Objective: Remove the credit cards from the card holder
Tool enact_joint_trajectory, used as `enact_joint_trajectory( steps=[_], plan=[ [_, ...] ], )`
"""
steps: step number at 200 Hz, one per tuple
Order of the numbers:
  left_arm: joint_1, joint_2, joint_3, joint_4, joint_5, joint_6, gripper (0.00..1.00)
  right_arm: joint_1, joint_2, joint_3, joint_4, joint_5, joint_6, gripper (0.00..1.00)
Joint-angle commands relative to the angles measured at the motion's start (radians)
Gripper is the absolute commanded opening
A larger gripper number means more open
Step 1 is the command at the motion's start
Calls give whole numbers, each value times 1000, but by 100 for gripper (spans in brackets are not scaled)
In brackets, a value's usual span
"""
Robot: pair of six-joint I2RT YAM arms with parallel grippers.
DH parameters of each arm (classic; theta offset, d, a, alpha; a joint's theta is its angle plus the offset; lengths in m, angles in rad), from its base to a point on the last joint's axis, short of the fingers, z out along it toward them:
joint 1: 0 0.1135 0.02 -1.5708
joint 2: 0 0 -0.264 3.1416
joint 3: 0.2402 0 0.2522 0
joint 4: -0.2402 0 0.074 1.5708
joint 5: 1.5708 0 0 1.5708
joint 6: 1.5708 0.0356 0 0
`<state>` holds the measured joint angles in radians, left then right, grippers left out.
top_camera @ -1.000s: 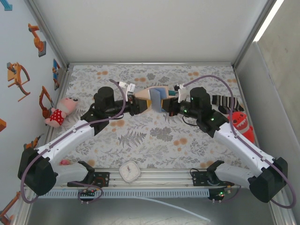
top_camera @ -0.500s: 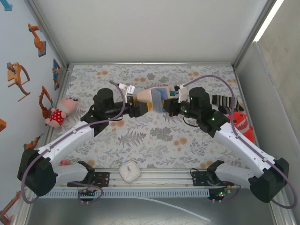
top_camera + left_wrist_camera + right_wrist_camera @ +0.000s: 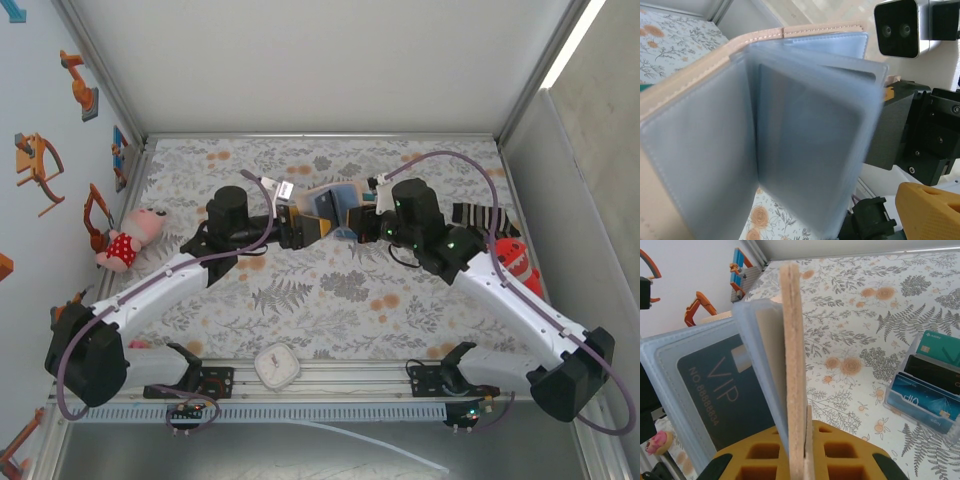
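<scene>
Since 1.0 s ago both wrists have barely moved over the middle-far part of the floral table (image 3: 320,300), and the holder between them looks narrower from above. Left gripper (image 3: 300,228): fingers pinched narrow on the left cover of the card holder (image 3: 330,200). Right gripper (image 3: 797,437): yellow fingers (image 3: 850,452) clamped on the tan right cover, seen edge-on and upright in the right wrist view. Card holder (image 3: 715,130) is held off the table between the two grippers, opened like a book, tan outside, pale blue-grey inside, clear sleeves fanned out and blurred in the left wrist view. One sleeve holds a dark VIP card (image 3: 720,390), still fully seated. On the table to the right sits a clear stand of cards (image 3: 927,387), teal, black and blue, well apart from the holder. Table edges: red plush (image 3: 515,262) and striped sock (image 3: 478,215) at right, pink doll (image 3: 128,238) at left, small white object (image 3: 277,365) near the arm bases.
</scene>
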<state>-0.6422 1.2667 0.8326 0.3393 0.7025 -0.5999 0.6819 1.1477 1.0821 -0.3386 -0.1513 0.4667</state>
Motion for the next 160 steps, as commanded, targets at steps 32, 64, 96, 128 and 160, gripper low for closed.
enact_joint_trajectory(
  steps=[32,64,96,128,160],
  plan=[
    [-8,14,33,40,25,0,81,19,-8,38,-1,39,-16,0],
    [-7,15,36,21,23,12,73,19,-17,28,15,24,-11,0],
    [-7,9,46,-35,-15,35,51,19,-28,15,45,-17,-4,0],
    [-7,3,48,-78,-55,56,32,19,-47,-3,76,-73,8,0],
    [-4,-5,53,-99,-60,77,15,18,-79,-29,125,-145,21,12]
  ],
)
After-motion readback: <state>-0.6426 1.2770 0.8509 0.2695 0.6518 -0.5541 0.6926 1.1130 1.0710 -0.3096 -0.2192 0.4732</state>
